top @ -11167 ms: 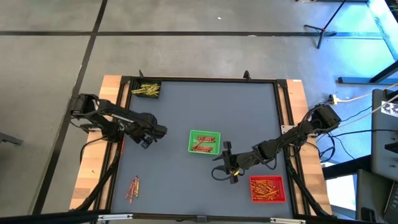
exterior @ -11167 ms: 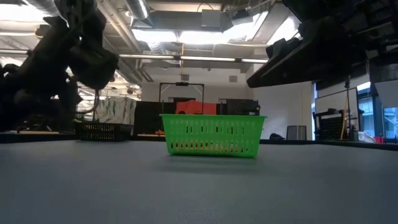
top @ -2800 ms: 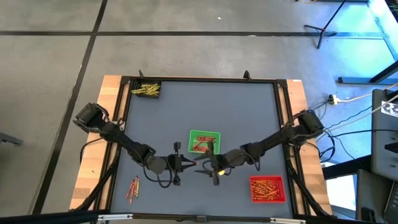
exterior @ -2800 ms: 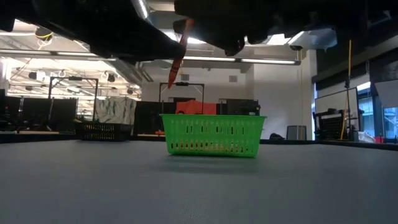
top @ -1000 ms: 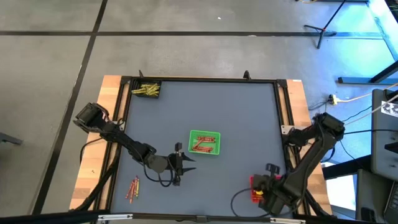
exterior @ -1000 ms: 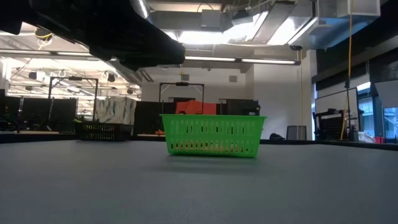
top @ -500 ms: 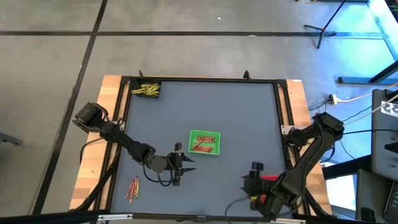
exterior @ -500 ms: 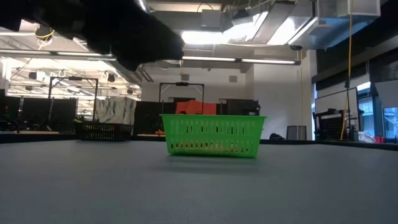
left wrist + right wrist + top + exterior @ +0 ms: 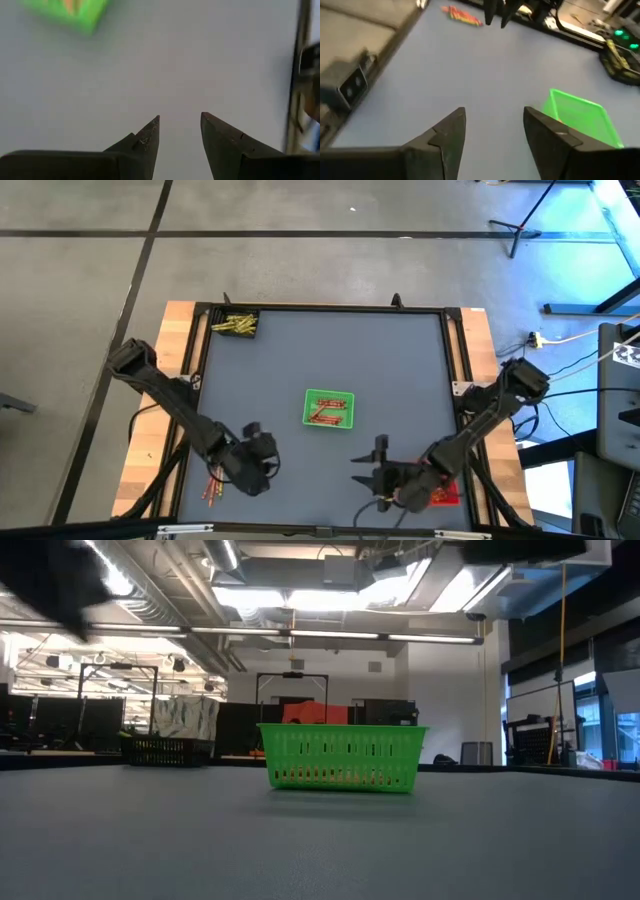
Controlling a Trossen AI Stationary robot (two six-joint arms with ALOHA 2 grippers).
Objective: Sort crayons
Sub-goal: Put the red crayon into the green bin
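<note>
A loose bunch of red, orange and yellow crayons [image 9: 212,485] lies on the grey table at the near left; it also shows in the right wrist view [image 9: 462,15]. More red and orange crayons lie in the green tray [image 9: 328,408] at mid-table. Yellow-green ones lie in a dark tray [image 9: 236,324] at the far left corner. My left gripper [image 9: 262,452] is open and empty, just right of the loose bunch. My right gripper [image 9: 362,480] is open and empty over bare table, near the front edge, left of the red tray [image 9: 446,496], which its arm mostly hides.
A black frame [image 9: 452,360] rims the grey table, with wooden boards outside it. In the low view the green tray [image 9: 342,757] stands mid-table and the dark tray [image 9: 165,750] far behind on the left. Bare table lies between the two grippers.
My right gripper has left the red tray at the near right and gone toward the table's left edge along the front, staying open. My left gripper has drawn back toward the near left, closer to the loose crayon bunch. No crayon has moved.
</note>
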